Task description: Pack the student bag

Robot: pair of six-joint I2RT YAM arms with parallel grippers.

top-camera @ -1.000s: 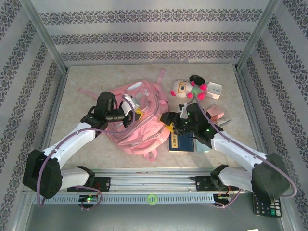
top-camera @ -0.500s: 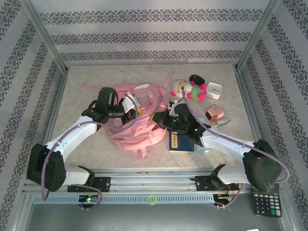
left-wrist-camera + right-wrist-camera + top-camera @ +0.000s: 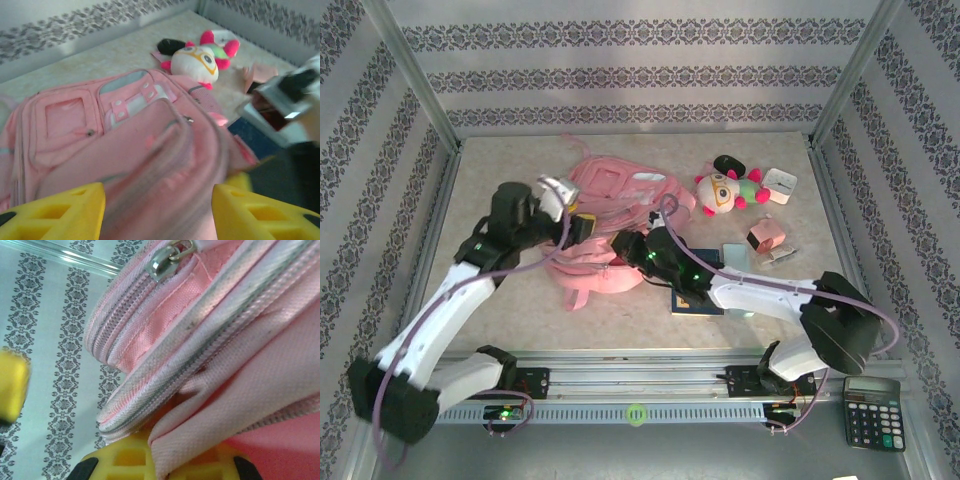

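Student bag [image 3: 618, 188] sits mid-table [image 3: 500, 170], crumpled, front pockets facing up. One strap trails toward the back wall, another toward the near edge.

Left gripper [image 3: 575, 226] is above the bag's left side. Left wrist view: both yellow fingers [image 3: 55, 207] are partly apart, with the pink fabric showing between them but not pinched, so it's not holding the bag. That view is blurred.

Right gripper [image 3: 625, 246] is over the middle of the bag, pinching a fold of the fabric. Right wrist view: a fold of pink fabric drapes over a yellow finger [image 3: 160, 462] at the bottom, and a metal zipper pull [image 3: 162, 260] is at the top. There's a second yellow blur at the left edge; can't say whose it is. The right jaws are closed on the fabric.

Other items:
- Plush toy [image 3: 725, 190] is right of the bag, near it but not touching.
- White box [image 3: 782, 185] is just right of the toy.
- Pink box [image 3: 763, 237] is closer to the arms, behind the right arm.
- Blue book [image 3: 698, 300] lies flat, partly under the right arm, by the bag's near-right corner.
- Calculator [image 3: 873, 412] is at the near right corner, outside the rail.
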